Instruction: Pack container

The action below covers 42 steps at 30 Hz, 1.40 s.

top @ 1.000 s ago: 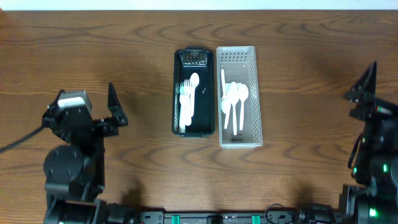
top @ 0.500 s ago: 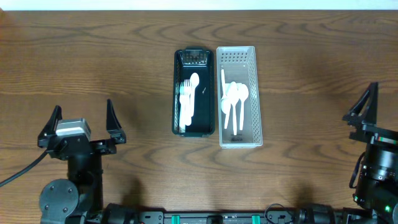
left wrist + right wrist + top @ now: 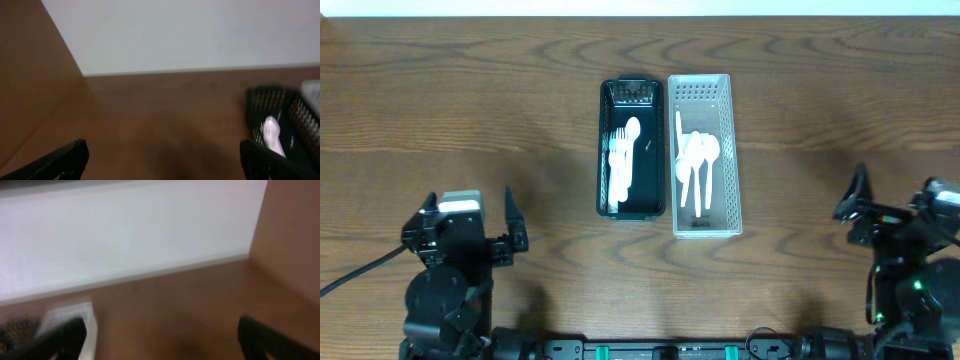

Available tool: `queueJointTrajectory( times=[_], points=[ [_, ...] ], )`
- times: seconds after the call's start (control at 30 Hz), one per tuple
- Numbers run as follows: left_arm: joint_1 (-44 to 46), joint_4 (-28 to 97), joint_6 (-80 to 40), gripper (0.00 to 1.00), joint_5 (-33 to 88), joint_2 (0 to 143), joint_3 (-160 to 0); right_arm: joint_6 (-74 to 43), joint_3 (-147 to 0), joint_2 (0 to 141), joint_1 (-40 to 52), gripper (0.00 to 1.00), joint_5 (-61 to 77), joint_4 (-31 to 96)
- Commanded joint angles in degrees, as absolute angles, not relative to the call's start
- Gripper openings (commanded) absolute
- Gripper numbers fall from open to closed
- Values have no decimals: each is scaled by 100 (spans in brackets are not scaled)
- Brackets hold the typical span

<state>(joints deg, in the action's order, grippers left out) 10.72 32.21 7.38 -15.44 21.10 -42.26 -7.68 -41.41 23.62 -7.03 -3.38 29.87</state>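
Brown wood-grain table (image 3: 470, 90), surface dark with visible grain. Two items rest directly on it, near its middle:
- Black perforated rectangular plastic bin (image 3: 603, 150), upright.
- Clear perforated rectangular plastic bin (image 3: 731, 150), upright, on the black bin's right.

The long sides run parallel, touching or nearly so. Far ends are roughly level.

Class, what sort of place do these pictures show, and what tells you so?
Probably a robotics lab bench, not a kitchen: a left arm and right arm stand at a wooden table, with a black tray and clear tray of plastic cutlery staged centrally.
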Motion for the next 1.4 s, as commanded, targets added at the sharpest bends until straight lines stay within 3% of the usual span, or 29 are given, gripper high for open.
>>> queueJointTrajectory(
  times=[0.0, 0.23, 0.53, 1.17, 1.37],
  points=[
    [1096, 3623, 770, 98, -1594, 2084, -4215, -856, -4123, 2353, -753, 99, -298, 3774],
    [1096, 5000, 770, 98, -1594, 2084, -4215, -856, -4123, 2353, -753, 99, -298, 6322],
    [1096, 5999, 770, 98, -1594, 2084, -4215, -895, -4104, 2294, -720, 99, -316, 6381],
    [1096, 6040, 770, 98, -1594, 2084, -4215, -897, -4104, 49, -117, 99, -316, 6379],
    [1096, 6040, 770, 98, -1594, 2084, -4215, -1055, -4150, 34, -38, 99, -19, 6173]
  ],
)
